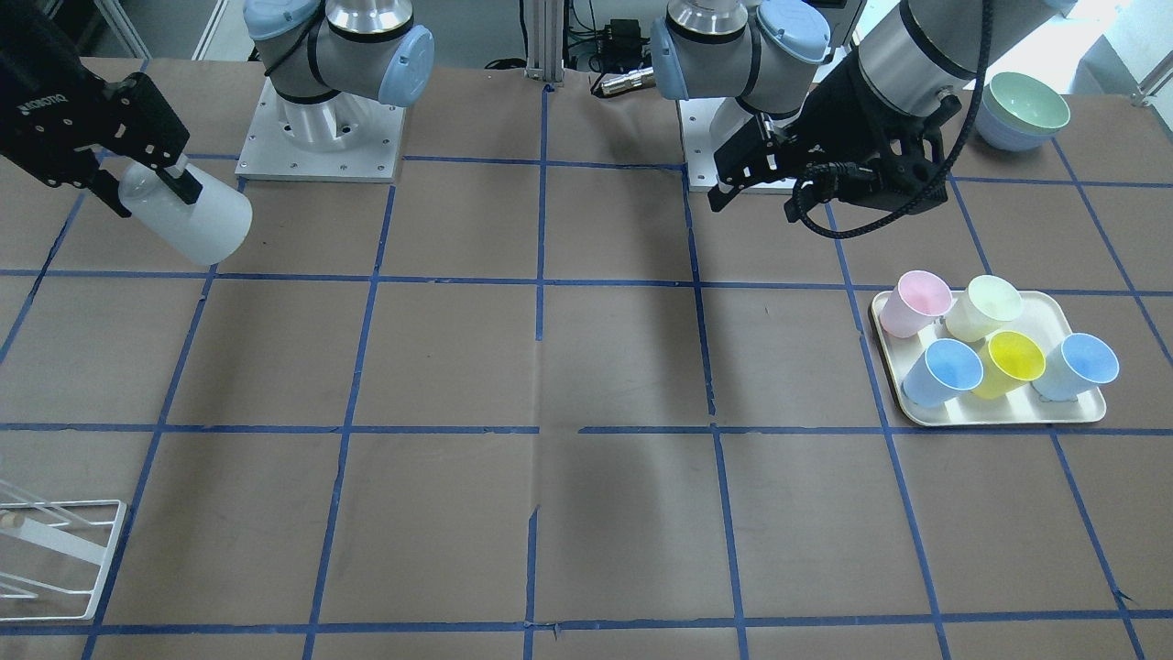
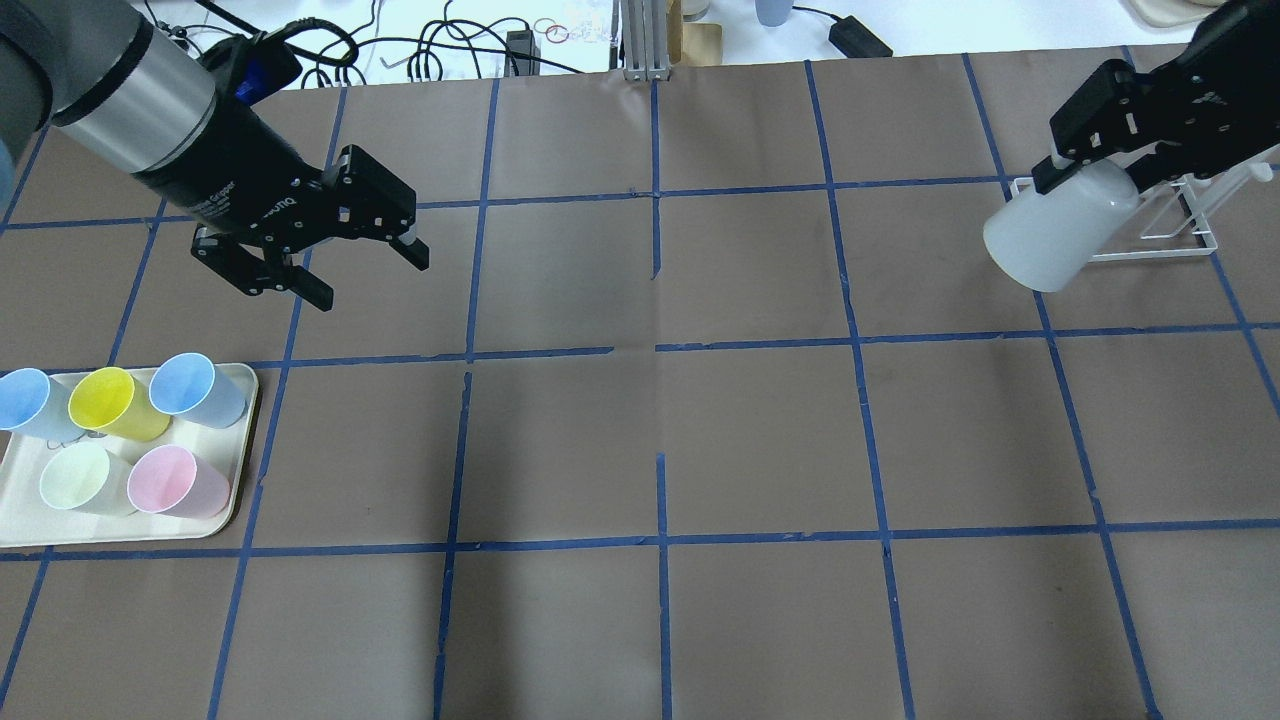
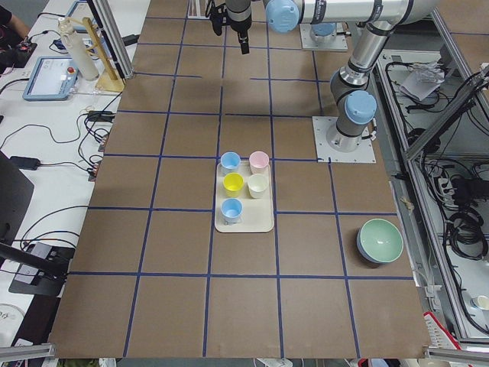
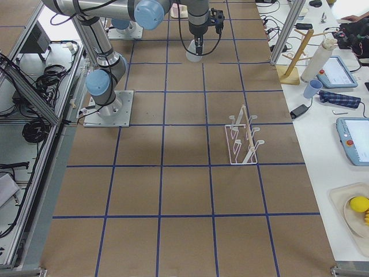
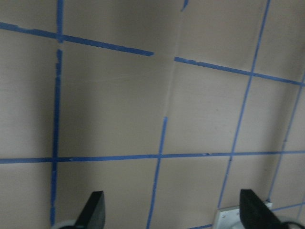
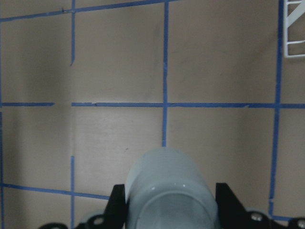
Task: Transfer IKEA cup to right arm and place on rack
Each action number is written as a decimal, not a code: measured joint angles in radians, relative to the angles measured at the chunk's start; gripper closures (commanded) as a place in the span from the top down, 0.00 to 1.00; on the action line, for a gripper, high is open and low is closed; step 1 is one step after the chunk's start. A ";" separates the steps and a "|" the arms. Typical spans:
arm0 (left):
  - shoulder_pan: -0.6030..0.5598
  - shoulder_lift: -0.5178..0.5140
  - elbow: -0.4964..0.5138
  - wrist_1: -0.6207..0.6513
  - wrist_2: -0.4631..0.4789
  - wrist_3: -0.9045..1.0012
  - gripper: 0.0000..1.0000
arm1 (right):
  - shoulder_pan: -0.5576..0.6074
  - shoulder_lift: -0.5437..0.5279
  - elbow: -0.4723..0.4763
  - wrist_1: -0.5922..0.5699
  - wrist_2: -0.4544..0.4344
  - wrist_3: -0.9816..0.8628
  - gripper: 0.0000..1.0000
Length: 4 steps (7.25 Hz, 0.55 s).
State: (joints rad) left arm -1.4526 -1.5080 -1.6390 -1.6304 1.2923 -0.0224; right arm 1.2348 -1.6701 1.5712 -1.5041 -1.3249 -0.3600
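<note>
- Right gripper [image 2: 1095, 185]: jaws clamped across the base end of the IKEA cup [image 2: 1050, 235]. The cup is tilted and off the table, mouth away from the wrist and slanting down toward 7 o'clock in the overhead view.
- Cup location: around 2 o'clock on the table in the overhead view, overlapping the rack [image 1: 57, 543] there. The right-side view shows cup and rack well apart, so that overlap is judged to be one of line of sight only.
- Left gripper [image 2: 370, 280]: jaws spread wide, nothing between them, around 10 o'clock.
- Progress, as a judgement: transfer done, since the cup is in the right gripper and the left is empty. Left to do: carry the cup to the rack, seat it on a peg, let go.
- Right arm [image 4: 104, 7]: wrist points nearly straight down in the right-side view, with the long links stretched out level from the base.
- Left arm [image 2: 130, 90]: enters from 10 o'clock, forearm slanting down toward 4 o'clock.
- Tray [image 2: 120, 530] at 8 o'clock holds five coloured cups.
</note>
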 measured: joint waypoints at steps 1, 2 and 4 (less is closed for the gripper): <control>-0.012 -0.001 -0.008 0.074 0.066 -0.025 1.00 | -0.001 0.005 0.006 -0.060 -0.066 -0.050 0.00; -0.033 0.000 -0.012 0.131 0.109 -0.067 1.00 | -0.002 0.018 0.010 -0.121 -0.130 -0.093 0.00; -0.081 0.000 -0.016 0.203 0.185 -0.150 1.00 | -0.007 0.078 0.010 -0.227 -0.197 -0.133 0.00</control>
State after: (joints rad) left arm -1.5339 -1.5082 -1.6545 -1.4273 1.4769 -0.1723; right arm 1.2273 -1.5925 1.5807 -1.7307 -1.5220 -0.4929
